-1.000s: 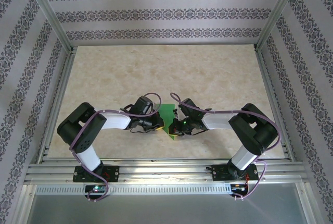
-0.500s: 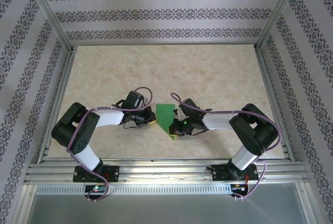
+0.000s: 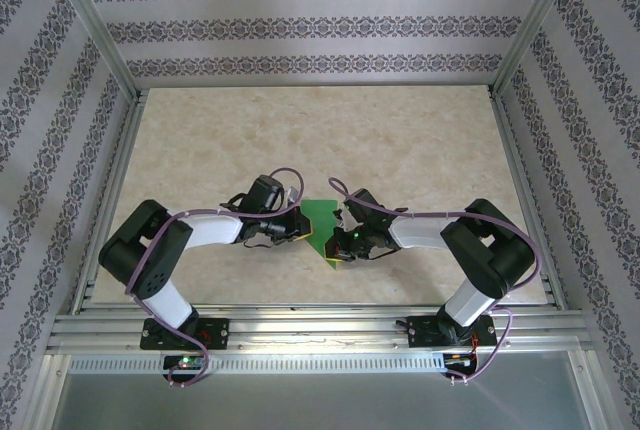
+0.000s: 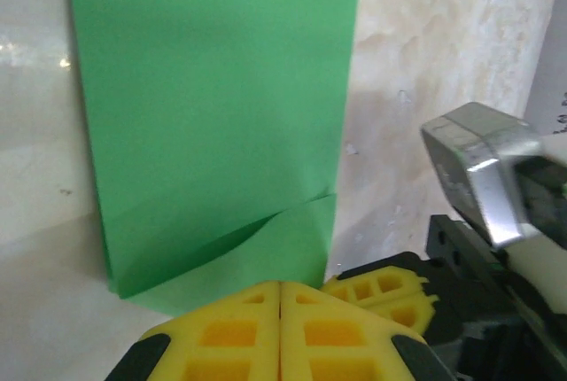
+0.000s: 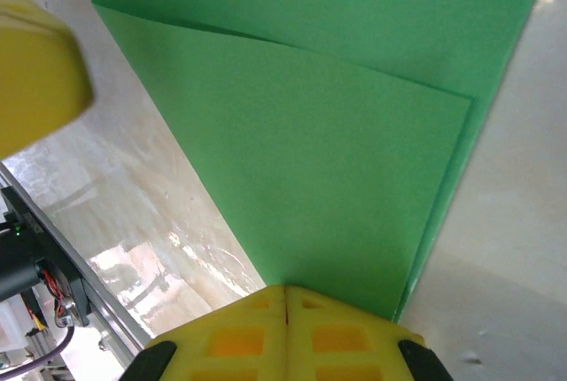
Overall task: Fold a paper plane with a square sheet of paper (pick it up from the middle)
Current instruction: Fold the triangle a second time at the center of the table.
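Partly folded square sheet of paper lying flat on the counter, between the two arms and pointing toward their bases. The left end effector, fingers closed together, has returned to the sheet's left edge after drawing clear of it half a second earlier. The right end effector, also closed, has not moved and rests at the sheet's near corner. Whether it pinches or only pins cannot be told. This suggests another creasing pass; the dart remains unfinished.
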